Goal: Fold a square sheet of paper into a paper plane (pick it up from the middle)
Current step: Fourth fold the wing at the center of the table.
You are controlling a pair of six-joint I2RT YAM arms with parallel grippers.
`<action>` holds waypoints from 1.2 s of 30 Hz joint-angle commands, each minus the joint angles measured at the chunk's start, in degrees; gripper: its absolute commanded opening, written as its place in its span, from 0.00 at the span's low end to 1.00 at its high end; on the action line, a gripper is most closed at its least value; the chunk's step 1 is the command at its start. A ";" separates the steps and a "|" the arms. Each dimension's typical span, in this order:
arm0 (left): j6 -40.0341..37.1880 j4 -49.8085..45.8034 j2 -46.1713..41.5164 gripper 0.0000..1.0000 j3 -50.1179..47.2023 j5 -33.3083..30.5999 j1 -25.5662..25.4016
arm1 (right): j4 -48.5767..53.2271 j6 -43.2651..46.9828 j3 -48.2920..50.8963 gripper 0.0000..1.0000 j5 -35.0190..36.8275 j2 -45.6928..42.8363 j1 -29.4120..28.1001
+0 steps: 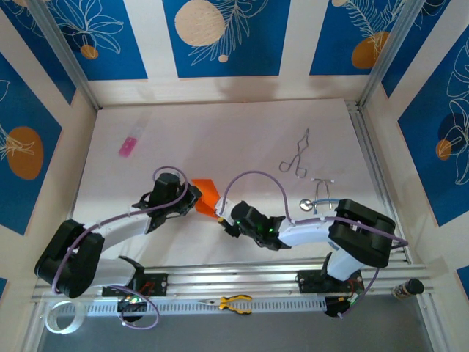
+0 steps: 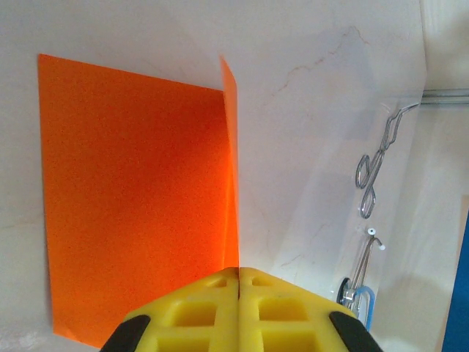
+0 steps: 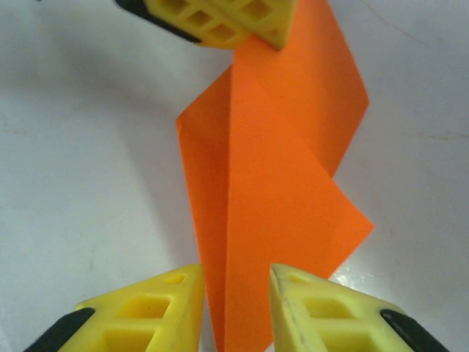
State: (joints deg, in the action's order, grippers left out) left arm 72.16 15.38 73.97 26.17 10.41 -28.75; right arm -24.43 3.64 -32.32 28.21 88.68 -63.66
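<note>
The square sheet of paper (image 1: 207,192) is bright orange and lies mid-table, bent along a crease, with one flap flat and one standing up. My left gripper (image 1: 193,196) is shut on the raised edge; in the left wrist view its yellow fingers (image 2: 212,308) pinch the upright flap, and the flat part of the sheet (image 2: 132,198) spreads to the left. My right gripper (image 3: 236,282) is open, one finger on each side of the sheet's (image 3: 271,191) near ridge, with a gap still showing. The left gripper's fingertips (image 3: 220,18) hold the far end.
A small pink object (image 1: 128,146) lies at the back left. Metal forceps (image 1: 295,158) and another metal tool (image 1: 320,196) lie to the right of the paper. Yellow-handled pliers (image 1: 234,303) rest on the front rail between the arm bases.
</note>
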 commanded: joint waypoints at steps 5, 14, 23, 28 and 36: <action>0.61 -1.40 -0.24 0.00 0.63 0.31 -0.47 | -5.29 5.67 -1.73 0.30 1.79 4.87 -0.71; 0.71 -0.44 1.57 0.00 1.22 1.43 -0.51 | -8.54 7.20 -3.64 0.26 4.79 9.78 -1.07; 0.79 -0.60 1.65 0.00 1.25 1.27 -0.51 | -7.07 5.46 -3.32 0.21 5.81 9.87 -1.06; 0.53 -1.07 1.47 0.00 1.51 1.27 -0.50 | -7.83 4.63 -2.67 0.23 6.36 9.51 -1.08; 0.04 -2.01 1.08 0.01 2.03 1.29 -0.51 | -8.16 5.02 -2.46 0.21 6.56 9.43 -1.11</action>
State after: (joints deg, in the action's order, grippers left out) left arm 72.16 15.14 75.46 26.28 10.90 -28.80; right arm -30.44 9.34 -34.65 33.52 98.06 -64.40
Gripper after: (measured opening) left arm 0.063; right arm 0.216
